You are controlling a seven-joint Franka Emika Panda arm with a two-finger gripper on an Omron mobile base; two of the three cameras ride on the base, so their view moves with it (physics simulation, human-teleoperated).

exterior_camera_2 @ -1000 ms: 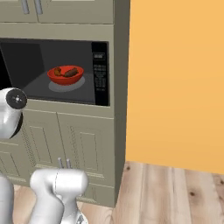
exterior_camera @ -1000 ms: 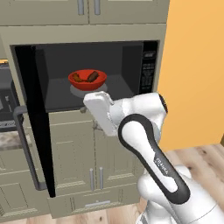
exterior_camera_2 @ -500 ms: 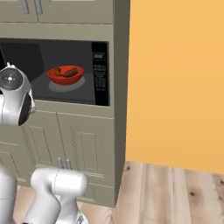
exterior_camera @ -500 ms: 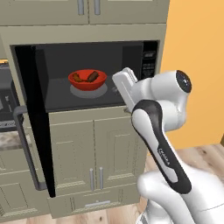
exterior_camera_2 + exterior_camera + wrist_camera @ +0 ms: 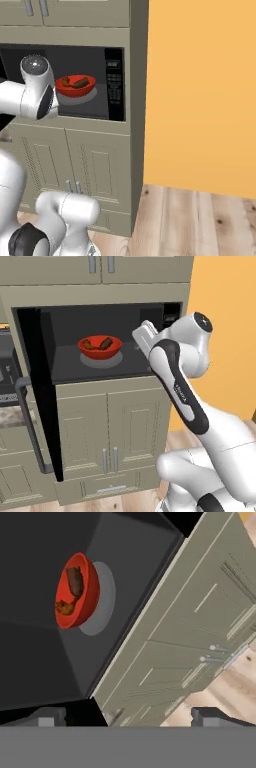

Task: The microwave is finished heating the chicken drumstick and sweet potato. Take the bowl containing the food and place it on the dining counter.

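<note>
Wide built-in black microwave [image 5: 100, 346] set in a grey-green cabinet column, glossy black door [image 5: 45, 401] swung fully open to the left, with grey vertical bar handle [image 5: 31, 423] on its outer edge. Button panel [image 5: 114, 82] legible as small white marks only; labels too small to read.

Round shallow bright red bowl [image 5: 100, 347] seated on the round glass turntable [image 5: 101, 361] inside the grey cavity, near its middle. Same bowl seen in the right base view [image 5: 75, 85] and, rolled sideways, in the hand view [image 5: 76, 590]. Two small lumps of food [image 5: 98, 344] lying in the bowl, one orange-brown, one darker brown; which is drumstick and which is sweet potato not discernible.

End effector [image 5: 142, 336] raised at the cavity's right front, apart from the bowl and to its right. Fingers mostly hidden behind the white wrist in the left base view. In the hand view, two dark finger tips [image 5: 47, 717] at the bottom edge, set wide apart with nothing between them: jaws spread, holding nothing.

Pale cabinet doors [image 5: 107, 426] below the microwave closed. Wooden floor [image 5: 200, 220] and orange wall [image 5: 200, 90] to the right.
</note>
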